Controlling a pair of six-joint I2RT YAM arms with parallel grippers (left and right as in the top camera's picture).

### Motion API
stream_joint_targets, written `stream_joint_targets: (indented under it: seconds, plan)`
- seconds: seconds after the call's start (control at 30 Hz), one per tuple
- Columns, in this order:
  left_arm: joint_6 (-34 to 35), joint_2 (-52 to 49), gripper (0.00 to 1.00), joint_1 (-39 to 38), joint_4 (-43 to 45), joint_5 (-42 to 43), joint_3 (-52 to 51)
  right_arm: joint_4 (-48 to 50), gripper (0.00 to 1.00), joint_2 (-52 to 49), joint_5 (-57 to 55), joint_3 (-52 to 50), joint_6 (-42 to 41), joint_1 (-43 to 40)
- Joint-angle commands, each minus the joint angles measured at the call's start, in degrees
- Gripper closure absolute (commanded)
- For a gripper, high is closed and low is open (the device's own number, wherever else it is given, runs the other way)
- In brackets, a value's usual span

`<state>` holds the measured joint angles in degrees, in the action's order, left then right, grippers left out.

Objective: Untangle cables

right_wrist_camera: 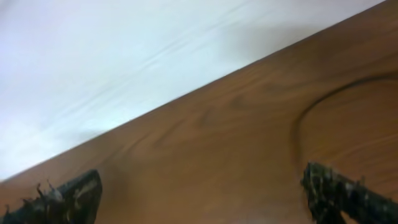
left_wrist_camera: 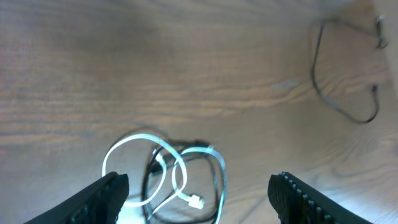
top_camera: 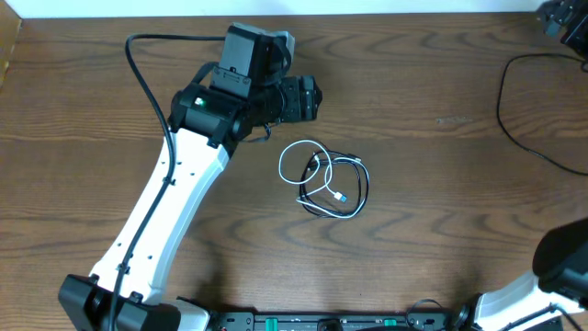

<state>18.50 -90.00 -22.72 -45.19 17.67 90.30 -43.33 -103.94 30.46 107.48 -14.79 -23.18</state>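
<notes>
The cables lie in one small tangle on the wooden table (top_camera: 432, 221). The white cable (top_camera: 292, 154) makes a loop on the left, and its plug end (top_camera: 341, 197) lies inside the tangle. The black cable (top_camera: 365, 184) loops round the right side. My left gripper (top_camera: 308, 99) is open and empty, just up and left of the tangle, apart from it. In the left wrist view the white cable (left_wrist_camera: 112, 155) and black cable (left_wrist_camera: 151, 177) lie between and ahead of the open fingers (left_wrist_camera: 199, 190). My right gripper (right_wrist_camera: 202, 186) is open and empty over bare wood.
A thicker black lead (top_camera: 511, 119) curves over the table's right side; it also shows in the left wrist view (left_wrist_camera: 323, 93) and the right wrist view (right_wrist_camera: 298, 127). The right arm's base (top_camera: 560, 262) is at the bottom right. The table's far edge meets a white wall (right_wrist_camera: 124, 56).
</notes>
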Motion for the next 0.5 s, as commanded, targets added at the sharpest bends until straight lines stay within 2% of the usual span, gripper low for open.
stream_joint_targets:
  seconds: [0.0,0.1,0.2,0.47]
  plan:
    - [-4.6,-0.8,0.24,-0.1,-2.2,-0.7,-2.6,-5.4,0.04,-1.2,6.6,-0.1,3.8,3.6]
    - [-5.8,-2.2,0.24,-0.1,-4.7,-0.1,-5.1,-9.2,0.06,-1.2,6.3,-1.0,10.3,6.7]
    - [-6.1,-3.9,0.27,-0.1,-7.6,-0.1,-6.3,-10.3,0.05,-1.2,4.0,-1.3,10.3,8.4]
    - [-6.0,-9.5,0.27,-0.2,-17.4,-0.1,-6.4,-13.7,0.06,-1.2,-3.0,-1.5,10.3,12.4]
